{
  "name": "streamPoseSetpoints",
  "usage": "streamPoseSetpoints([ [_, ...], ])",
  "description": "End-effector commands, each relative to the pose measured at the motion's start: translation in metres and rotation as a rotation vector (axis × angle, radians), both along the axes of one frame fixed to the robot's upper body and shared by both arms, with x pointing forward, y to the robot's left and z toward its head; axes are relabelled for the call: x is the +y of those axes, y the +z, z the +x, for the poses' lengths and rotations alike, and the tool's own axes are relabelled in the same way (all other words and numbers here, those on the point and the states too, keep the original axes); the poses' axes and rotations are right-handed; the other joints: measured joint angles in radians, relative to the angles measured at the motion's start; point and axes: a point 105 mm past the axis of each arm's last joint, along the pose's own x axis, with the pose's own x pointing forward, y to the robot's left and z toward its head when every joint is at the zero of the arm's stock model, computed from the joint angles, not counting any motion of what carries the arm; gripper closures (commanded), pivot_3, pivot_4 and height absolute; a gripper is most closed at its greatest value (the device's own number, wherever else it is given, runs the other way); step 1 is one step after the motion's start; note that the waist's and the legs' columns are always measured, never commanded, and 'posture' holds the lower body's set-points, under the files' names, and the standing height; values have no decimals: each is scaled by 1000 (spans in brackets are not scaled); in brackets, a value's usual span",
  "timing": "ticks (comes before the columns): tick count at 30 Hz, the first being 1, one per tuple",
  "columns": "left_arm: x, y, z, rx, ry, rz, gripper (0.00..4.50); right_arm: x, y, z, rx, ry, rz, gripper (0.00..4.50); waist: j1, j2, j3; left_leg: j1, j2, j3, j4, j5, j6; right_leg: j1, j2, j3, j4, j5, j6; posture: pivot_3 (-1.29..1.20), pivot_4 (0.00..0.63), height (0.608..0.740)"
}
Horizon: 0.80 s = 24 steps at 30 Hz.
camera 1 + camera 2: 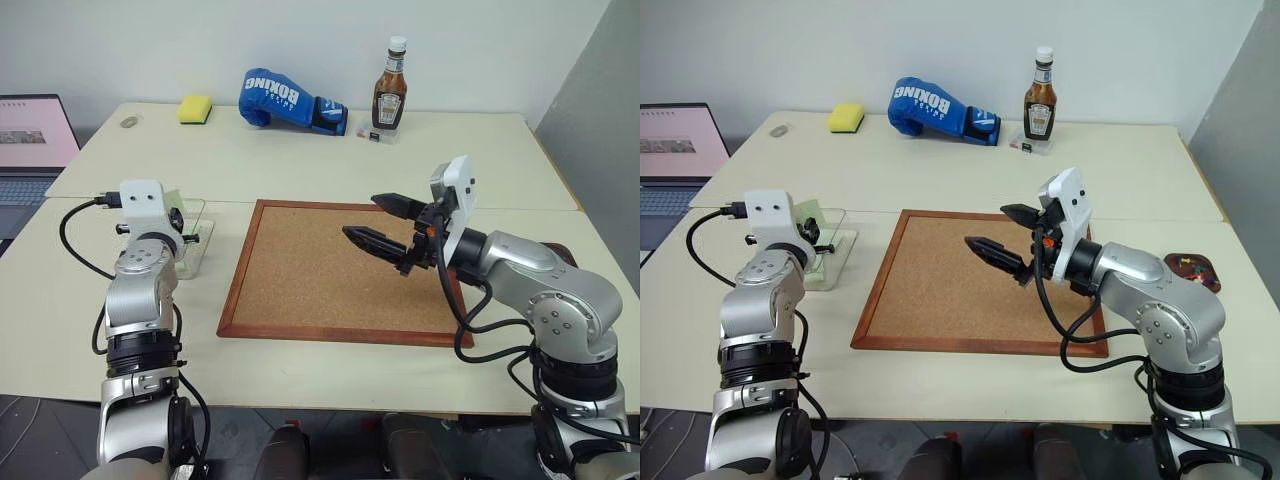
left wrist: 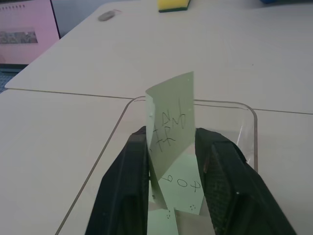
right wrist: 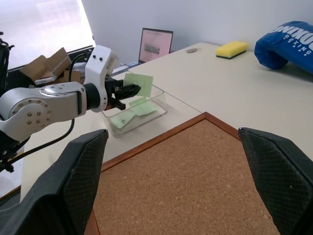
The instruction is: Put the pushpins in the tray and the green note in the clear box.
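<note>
My left gripper (image 2: 171, 134) hovers over the clear box (image 2: 244, 110) at the left of the table. Its fingers stand apart, and the green note (image 2: 171, 117) stands upright between them, leaning on one finger. Other pale green notes (image 2: 183, 183) lie flat in the box. My right gripper (image 1: 361, 216) is open and empty above the cork board (image 1: 330, 285), pointing left. The dark brown tray (image 1: 1210, 283) sits at the table's right edge behind my right arm, with coloured pushpins (image 1: 1187, 265) in it.
A blue boxing glove (image 1: 285, 100), a sauce bottle (image 1: 390, 90) and a yellow sponge (image 1: 195, 108) stand along the far side of the table. A laptop (image 1: 30, 140) is at the far left.
</note>
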Motion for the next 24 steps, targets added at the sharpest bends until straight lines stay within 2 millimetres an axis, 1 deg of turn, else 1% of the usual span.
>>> streamPoseSetpoints([
  [1,2,26,-2,-74,4,12,2090,-5,10,-2,-48,-29,31,0,0,0,0,0,0,0,0,0,0,0,0,0,0,0,0,0,150,740],
  [2,1,26,-2,-73,2,10,1775,-7,9,-2,-46,-37,31,0,0,0,0,0,0,0,0,0,0,0,0,0,0,0,0,0,150,740],
  [6,-2,21,-5,-61,-3,5,1121,-10,6,-3,-37,-61,36,0,0,0,0,0,0,0,0,0,0,0,0,0,0,0,0,0,150,740],
  [9,-4,20,-5,-54,-2,5,536,-11,5,-3,-36,-74,40,0,0,0,0,0,0,0,0,0,0,0,0,0,0,0,0,0,150,740],
  [11,-3,14,-7,-35,21,-54,161,-11,5,-3,-35,-79,42,0,0,0,0,0,0,0,0,0,-1,0,0,0,0,0,0,0,150,740],
  [13,-3,6,-8,-6,43,-98,34,-11,5,-3,-35,-85,43,0,0,0,0,0,0,0,0,1,-1,0,0,0,0,0,0,0,150,740],
  [15,-2,5,-10,6,48,-81,34,-12,5,-2,-34,-91,45,0,0,0,0,0,0,0,0,1,-2,0,0,0,0,0,0,0,150,740],
  [19,11,1,-13,30,97,-63,34,-11,5,-1,-31,-94,46,0,-1,0,0,1,0,0,0,1,-3,0,0,0,1,0,0,0,150,740],
  [24,22,7,-13,20,132,-14,34,-11,5,0,-31,-94,47,0,-3,0,0,1,0,0,0,2,-3,0,0,0,1,0,0,0,150,740],
])
